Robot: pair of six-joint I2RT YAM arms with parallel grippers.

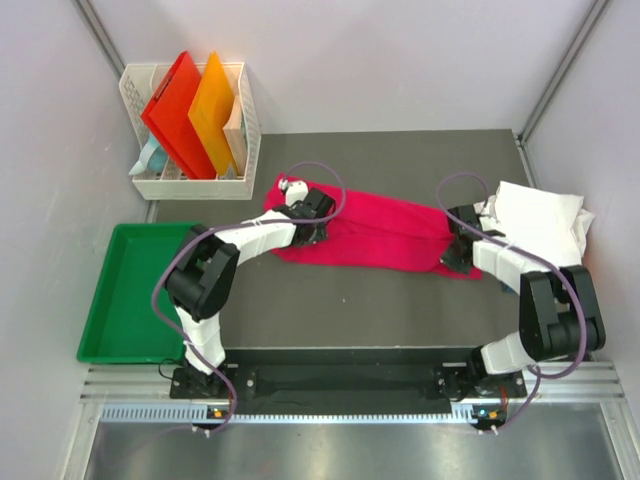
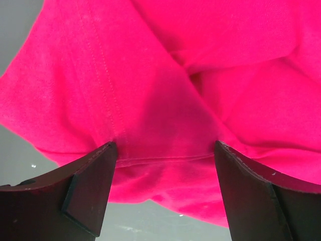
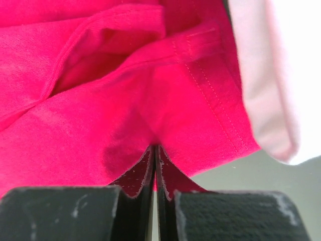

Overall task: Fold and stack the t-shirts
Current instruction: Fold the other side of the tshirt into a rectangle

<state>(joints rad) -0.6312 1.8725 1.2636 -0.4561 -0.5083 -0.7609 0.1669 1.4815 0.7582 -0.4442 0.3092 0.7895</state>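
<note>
Top view, shirt: I see the pink t-shirt [image 1: 385,232] lying as a long rumpled band across the middle of the desk [image 1: 350,315], running from left to right.
Top view, left arm: my left arm [image 1: 250,238] reaches in over the shirt's left end, with its tip down on the cloth.
Top view, right arm: my right arm [image 1: 500,262] reaches in to the shirt's right end, tip on the near right corner.
Top view, other cloth: a white t-shirt [image 1: 540,212] lies folded at the far right of the desk, just beside the pink one's right end.
Top view, surroundings: a green tray [image 1: 105,320] lies left of the desk. A white basket [image 1: 190,186] stands at the far left, holding a red folder [image 1: 178,112] and an orange folder [image 1: 213,108] upright.
Left wrist view: my left fingers [image 2: 88,186] stand wide apart, and a hemmed fold of pink cloth spans the gap between their tips. I cannot tell whether they press on it. Grey desk shows at the left and along the near edge.
Right wrist view: my right fingers [image 3: 138,175] are pinched tight together with their tips down on the pink cloth. A stitched hem runs just to their right. The white cloth lies beside that hem at the right edge, with bare desk below it.
</note>
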